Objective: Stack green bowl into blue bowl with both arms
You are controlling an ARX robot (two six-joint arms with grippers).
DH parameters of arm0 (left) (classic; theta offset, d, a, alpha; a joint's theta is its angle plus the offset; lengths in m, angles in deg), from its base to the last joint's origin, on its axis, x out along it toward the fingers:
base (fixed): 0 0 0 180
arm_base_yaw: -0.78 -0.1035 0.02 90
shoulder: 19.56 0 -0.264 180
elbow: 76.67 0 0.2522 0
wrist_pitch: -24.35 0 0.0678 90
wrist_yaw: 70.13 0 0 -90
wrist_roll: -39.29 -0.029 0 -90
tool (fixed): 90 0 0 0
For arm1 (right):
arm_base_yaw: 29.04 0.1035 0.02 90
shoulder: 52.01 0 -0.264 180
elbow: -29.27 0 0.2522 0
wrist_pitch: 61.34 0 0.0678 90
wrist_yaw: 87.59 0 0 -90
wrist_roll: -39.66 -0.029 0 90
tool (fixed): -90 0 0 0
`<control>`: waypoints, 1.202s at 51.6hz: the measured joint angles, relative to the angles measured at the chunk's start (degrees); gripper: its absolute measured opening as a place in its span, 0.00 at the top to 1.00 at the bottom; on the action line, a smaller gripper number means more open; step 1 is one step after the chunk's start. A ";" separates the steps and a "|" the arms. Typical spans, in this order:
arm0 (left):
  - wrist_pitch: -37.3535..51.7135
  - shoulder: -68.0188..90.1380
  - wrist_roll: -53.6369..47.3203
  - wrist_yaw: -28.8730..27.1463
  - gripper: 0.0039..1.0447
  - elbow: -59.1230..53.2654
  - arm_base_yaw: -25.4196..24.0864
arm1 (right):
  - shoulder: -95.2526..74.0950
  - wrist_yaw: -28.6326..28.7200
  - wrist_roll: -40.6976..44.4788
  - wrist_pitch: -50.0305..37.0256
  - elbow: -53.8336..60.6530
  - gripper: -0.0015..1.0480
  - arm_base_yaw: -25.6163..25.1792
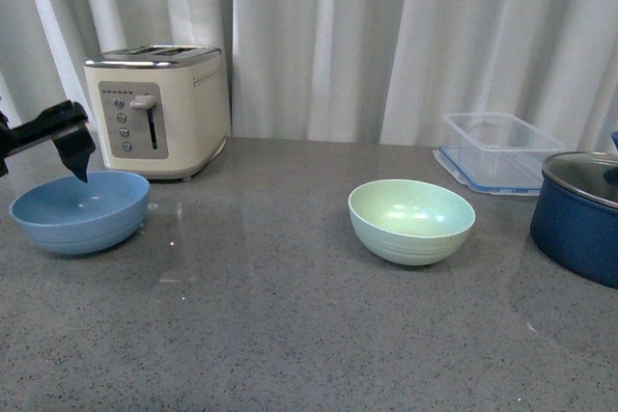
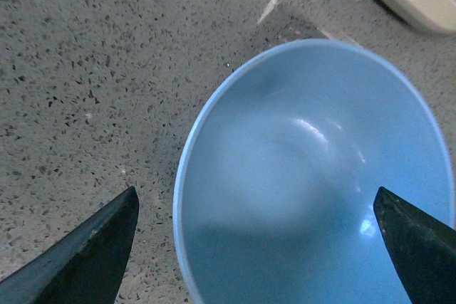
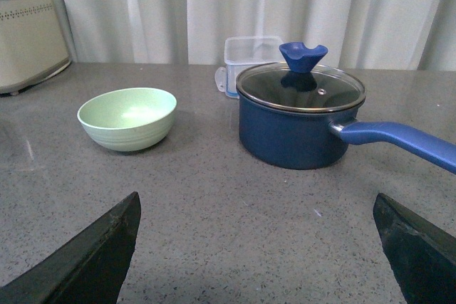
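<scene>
**Both grippers open, nothing held**

My left gripper (image 2: 254, 201): jaws spread wide across the blue bowl (image 1: 79, 211) rim, one finger over the inside, one outside over the counter (image 1: 251, 335). Can't tell if I'm touching it. That bowl sits far left, just in front of the toaster (image 1: 154, 111).

My right gripper (image 3: 256, 201): jaws wide, empty, above bare counter.

Green bowl (image 1: 411, 222): upright, mid-counter, empty, well apart from the blue one. Lidded pot (image 1: 579, 219) is to its right.

Open grey speckled countertop (image 1: 261, 315) separates the light blue plastic bowl (image 1: 79, 211) from the pale mint-green plastic bowl (image 1: 411, 221). A cream metal toaster (image 1: 156, 111) stands just behind the blue; a navy lidded pot (image 1: 579, 214) flanks the green.
</scene>
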 joint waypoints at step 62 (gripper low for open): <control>1.14 -4.37 0.74 1.60 0.97 0.44 7.87 | 0.00 0.00 0.00 0.00 0.00 0.10 0.00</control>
